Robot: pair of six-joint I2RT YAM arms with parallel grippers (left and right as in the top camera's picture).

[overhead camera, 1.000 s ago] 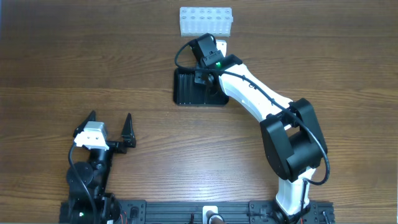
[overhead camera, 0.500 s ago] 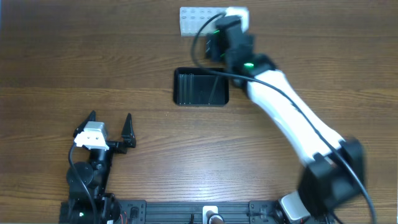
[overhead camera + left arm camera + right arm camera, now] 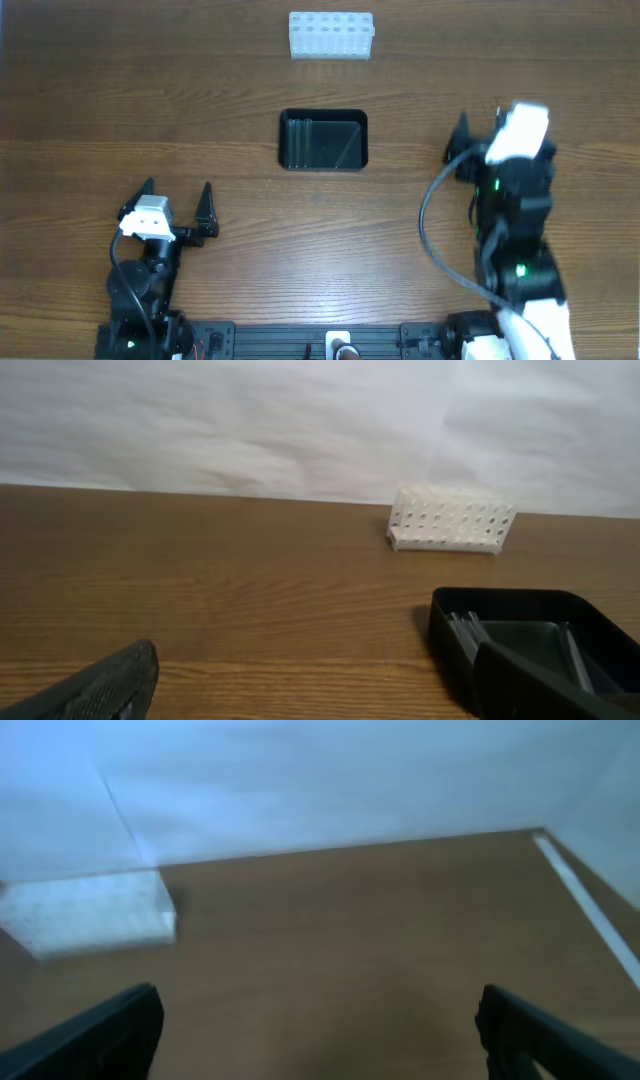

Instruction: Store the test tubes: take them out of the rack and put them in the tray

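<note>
White rack (image 3: pixel 331 35) at twelve o'clock. The black tray (image 3: pixel 323 162) nearer centre holds clear test tubes (image 3: pixel 312 133). Left gripper (image 3: pixel 177 186) at eight o'clock and right gripper (image 3: pixel 318 1002) at three o'clock both gape wide, empty. Likely risk: a clear tube remaining in the rack goes unnoticed.

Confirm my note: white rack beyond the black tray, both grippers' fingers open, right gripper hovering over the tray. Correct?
No: the right gripper is over the table to the tray's right, not over it, as the top view shows. The rest stands.

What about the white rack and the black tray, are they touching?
Apart. The top view shows bare table between the rack and the tray.
</note>
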